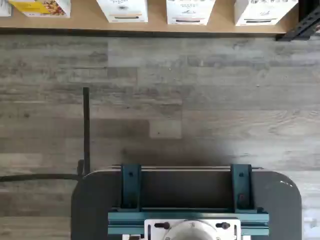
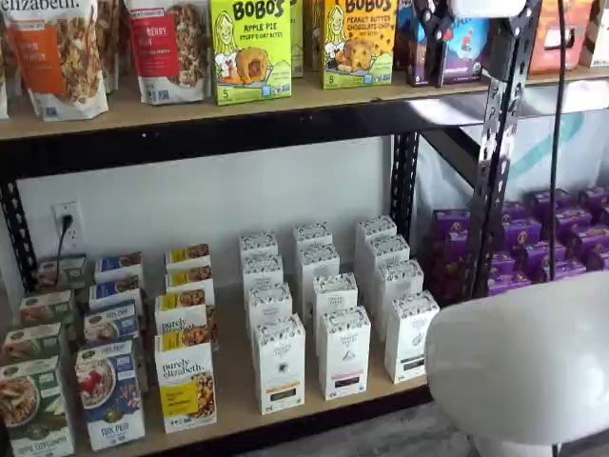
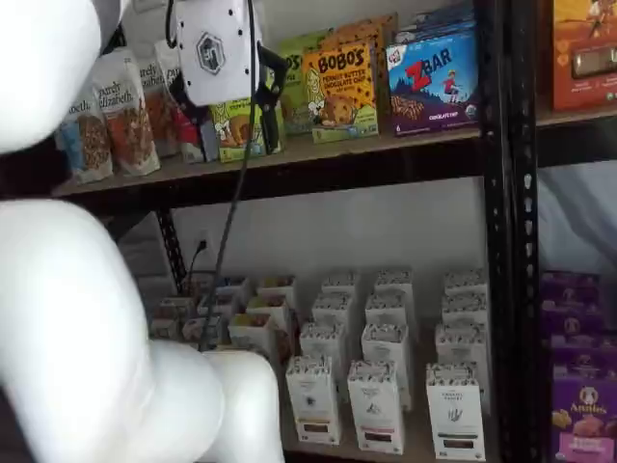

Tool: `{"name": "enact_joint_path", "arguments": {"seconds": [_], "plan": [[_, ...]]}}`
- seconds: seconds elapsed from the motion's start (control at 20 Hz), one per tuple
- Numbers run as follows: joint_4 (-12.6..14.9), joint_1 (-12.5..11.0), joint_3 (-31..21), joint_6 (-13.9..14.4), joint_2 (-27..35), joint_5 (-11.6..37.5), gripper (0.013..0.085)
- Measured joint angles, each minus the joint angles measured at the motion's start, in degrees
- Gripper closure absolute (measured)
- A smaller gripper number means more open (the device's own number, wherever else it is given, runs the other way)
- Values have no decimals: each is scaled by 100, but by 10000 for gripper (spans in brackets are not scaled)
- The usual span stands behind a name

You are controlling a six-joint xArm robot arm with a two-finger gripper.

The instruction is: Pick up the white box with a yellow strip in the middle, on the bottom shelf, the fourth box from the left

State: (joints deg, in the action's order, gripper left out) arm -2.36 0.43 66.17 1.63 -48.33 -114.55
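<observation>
- My pincer point(image 3: 234, 116) hangs high, level with the upper shelf point(image 3: 318, 154), its two black fingers apart, with a green Bobo's box point(image 3: 236, 130) showing through the gap
- It holds nothing and is well above the lower cartons
- The white box point(image 2: 279, 367) stands upright on the bottom shelf point(image 2: 233, 386), long axis vertical, at the front of its row near the surface's front edge
- Its printed face points outward toward the shelf front, grey-patterned band on top and the yellow-stripped label low down
- Just beside it on one side is a purely elizabeth box point(image 2: 186, 386), on the other the pink-strip carton point(image 2: 344, 352); more white cartons line up behind it
- In the wrist view only the white box's point(image 1: 122, 10) lower part shows, beyond the grey plank floor point(image 1: 200, 100)
</observation>
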Motion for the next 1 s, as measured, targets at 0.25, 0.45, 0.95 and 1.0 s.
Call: {"name": "enact_joint_path", "arguments": {"seconds": [0.25, 0.45, 0.95, 1.0], "plan": [[-411, -348, -220, -201, -229, 361, 130], [-309, -184, -332, -91, -286, 486, 130], [82, 649, -1075, 596, -368, 1397, 130], [71, 705, -1206, 651, -372, 1555, 130]]}}
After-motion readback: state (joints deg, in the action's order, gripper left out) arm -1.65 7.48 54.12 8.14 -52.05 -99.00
